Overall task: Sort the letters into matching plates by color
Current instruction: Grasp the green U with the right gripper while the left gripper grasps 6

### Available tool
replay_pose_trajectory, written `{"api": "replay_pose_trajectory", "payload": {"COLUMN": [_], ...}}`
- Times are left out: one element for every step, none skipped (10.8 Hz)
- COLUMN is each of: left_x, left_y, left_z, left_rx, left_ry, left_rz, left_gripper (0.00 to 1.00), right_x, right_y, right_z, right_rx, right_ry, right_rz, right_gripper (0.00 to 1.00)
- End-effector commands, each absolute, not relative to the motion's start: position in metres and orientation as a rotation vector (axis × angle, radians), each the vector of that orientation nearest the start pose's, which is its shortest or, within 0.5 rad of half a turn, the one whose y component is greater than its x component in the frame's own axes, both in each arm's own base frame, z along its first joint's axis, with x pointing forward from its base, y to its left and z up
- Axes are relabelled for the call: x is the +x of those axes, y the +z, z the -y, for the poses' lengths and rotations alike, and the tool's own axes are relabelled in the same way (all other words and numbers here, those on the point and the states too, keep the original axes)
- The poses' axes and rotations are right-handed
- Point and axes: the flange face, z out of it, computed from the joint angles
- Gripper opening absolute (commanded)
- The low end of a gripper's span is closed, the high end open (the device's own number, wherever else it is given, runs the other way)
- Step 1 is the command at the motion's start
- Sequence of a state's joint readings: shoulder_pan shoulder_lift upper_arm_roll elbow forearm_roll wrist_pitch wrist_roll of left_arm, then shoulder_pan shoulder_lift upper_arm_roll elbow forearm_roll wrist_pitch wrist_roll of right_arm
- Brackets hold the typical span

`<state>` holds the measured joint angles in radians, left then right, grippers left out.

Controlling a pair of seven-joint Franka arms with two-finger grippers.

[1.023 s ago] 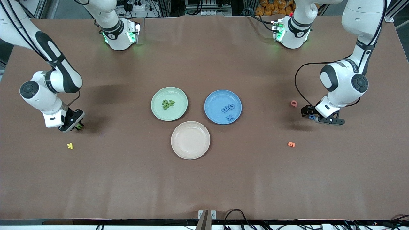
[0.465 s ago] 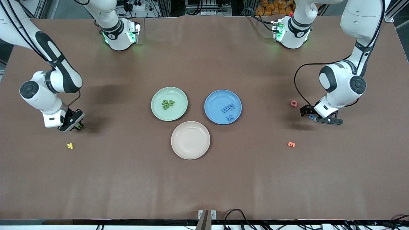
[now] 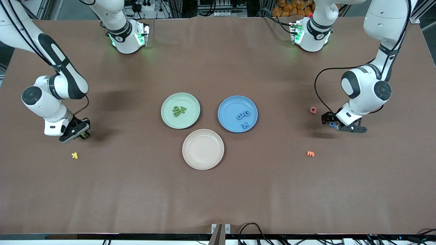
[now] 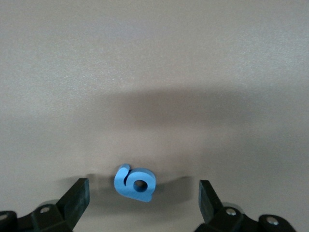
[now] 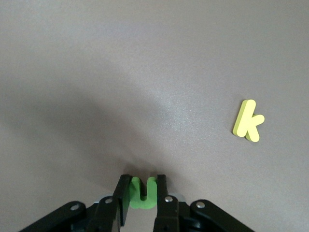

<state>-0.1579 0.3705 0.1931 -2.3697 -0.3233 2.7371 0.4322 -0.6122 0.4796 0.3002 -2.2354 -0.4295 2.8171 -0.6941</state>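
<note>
The mint green plate (image 3: 170,119) holds three green letters (image 3: 179,110). The blue plate (image 3: 228,124) beside it holds three blue letters (image 3: 243,115). My right gripper (image 3: 82,134) is low at the right arm's end of the table, shut on a green letter (image 5: 144,193) that stands between its fingers. My left gripper (image 3: 335,122) is low at the left arm's end, open around a blue letter (image 4: 134,183) lying flat on the table; its fingers (image 4: 77,200) stand well apart from it. That blue letter also shows in the front view (image 3: 331,125).
A beige plate (image 3: 203,149) lies nearer the front camera than the other two plates. A yellow k (image 3: 74,155) lies near my right gripper, also in the right wrist view (image 5: 247,121). A pink letter (image 3: 313,110) and an orange letter (image 3: 310,153) lie near my left gripper.
My right gripper has turned slightly in place with the green letter. My left gripper shifted a little around the blue letter, which has not moved.
</note>
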Motion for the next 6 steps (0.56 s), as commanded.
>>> {"api": "replay_pose_trajectory", "payload": {"left_x": [0.506, 0.507, 0.507, 0.507, 0.508, 0.509], "left_y": [0.171, 0.171, 0.167, 0.163, 0.164, 0.164], "left_z": [-0.037, -0.037, -0.036, -0.036, -0.035, -0.034], "left_rx": [-3.185, -3.185, -3.184, -3.181, -3.175, -3.171], "left_ry": [-0.048, -0.048, -0.036, -0.026, -0.026, -0.026], "left_rz": [-0.222, -0.226, -0.228, -0.238, -0.253, -0.266], "left_gripper": [1.0, 1.0, 0.98, 0.96, 0.9, 0.89], "right_x": [0.536, 0.536, 0.537, 0.536, 0.538, 0.537], "right_y": [0.175, 0.177, 0.185, 0.192, 0.2, 0.204], "right_z": [0.146, 0.146, 0.144, 0.143, 0.135, 0.133], "right_rx": [-3.064, -3.085, -3.107, -3.125, -3.125, -3.129], "right_ry": [-0.211, -0.208, -0.218, -0.18, -0.154, -0.138], "right_rz": [0.989, 0.921, 0.858, 0.822, 0.834, 0.832], "right_gripper": [0.16, 0.15, 0.14, 0.14, 0.14, 0.14]}}
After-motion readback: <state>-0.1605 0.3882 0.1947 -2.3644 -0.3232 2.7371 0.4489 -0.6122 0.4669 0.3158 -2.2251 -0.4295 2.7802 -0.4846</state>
